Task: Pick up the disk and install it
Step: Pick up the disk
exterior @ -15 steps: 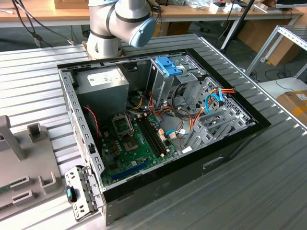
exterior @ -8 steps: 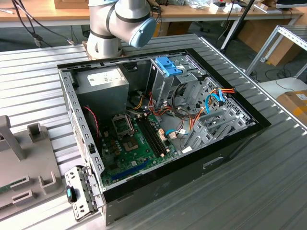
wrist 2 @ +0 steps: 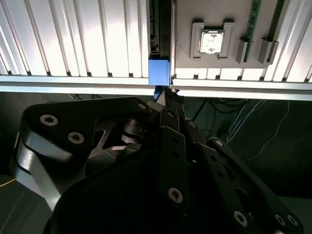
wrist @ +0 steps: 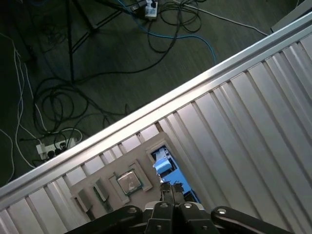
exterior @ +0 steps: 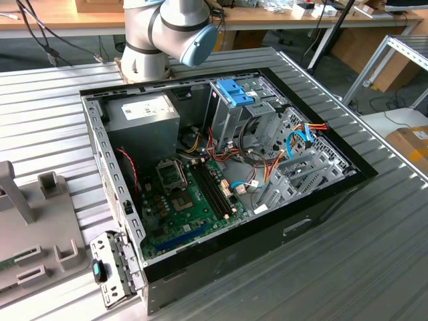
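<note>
Second wrist view: black gripper (wrist 2: pixel 165 92), fingertips pinched together, beside blue-edged flat disk (wrist 2: pixel 159 72).

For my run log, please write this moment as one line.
tool: near disk; disk: in grey fixture; install: not done

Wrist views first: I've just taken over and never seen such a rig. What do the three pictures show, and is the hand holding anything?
One grey robot arm with a light blue joint cap does the work. The exterior view, from a camera off the arm, shows it beyond an open black computer case on a ribbed silver metal table. Both wrist views come from cameras on the arm and look along its black hand. At the hand's tip is the disk, a flat drive seen edge-on with a bright blue plastic bracket, beside a grey plastic holder carrying a square silver processor chip. Whether the hand grips the disk I cannot tell.
</note>
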Robot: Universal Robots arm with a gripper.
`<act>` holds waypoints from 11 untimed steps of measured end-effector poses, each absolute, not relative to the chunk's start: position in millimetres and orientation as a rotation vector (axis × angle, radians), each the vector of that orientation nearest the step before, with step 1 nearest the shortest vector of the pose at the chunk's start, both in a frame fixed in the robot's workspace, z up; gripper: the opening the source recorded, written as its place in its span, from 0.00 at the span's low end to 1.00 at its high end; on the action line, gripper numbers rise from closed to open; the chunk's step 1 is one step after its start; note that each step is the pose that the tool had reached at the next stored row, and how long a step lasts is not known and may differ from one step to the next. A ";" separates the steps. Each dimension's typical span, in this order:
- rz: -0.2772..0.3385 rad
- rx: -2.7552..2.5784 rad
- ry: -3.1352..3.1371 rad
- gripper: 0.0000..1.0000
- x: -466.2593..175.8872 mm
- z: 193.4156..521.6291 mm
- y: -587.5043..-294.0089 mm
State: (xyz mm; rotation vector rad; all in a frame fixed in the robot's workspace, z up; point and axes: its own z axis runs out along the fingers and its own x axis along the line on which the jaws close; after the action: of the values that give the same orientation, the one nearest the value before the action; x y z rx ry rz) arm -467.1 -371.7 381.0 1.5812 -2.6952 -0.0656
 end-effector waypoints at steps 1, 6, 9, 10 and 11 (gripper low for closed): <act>-0.066 1.583 -2.694 0.11 -467.1 381.0 -371.7; -0.065 1.591 -2.689 0.11 -467.0 381.0 -371.7; -0.065 1.681 -2.632 0.11 -467.0 381.0 -370.9; -0.064 1.715 -2.610 0.11 -467.0 381.0 -370.6; -0.064 1.747 -2.588 0.11 -467.0 380.9 -370.5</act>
State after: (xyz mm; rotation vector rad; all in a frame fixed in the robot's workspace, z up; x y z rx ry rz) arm -467.0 -370.5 380.9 1.7470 -2.5876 -0.0638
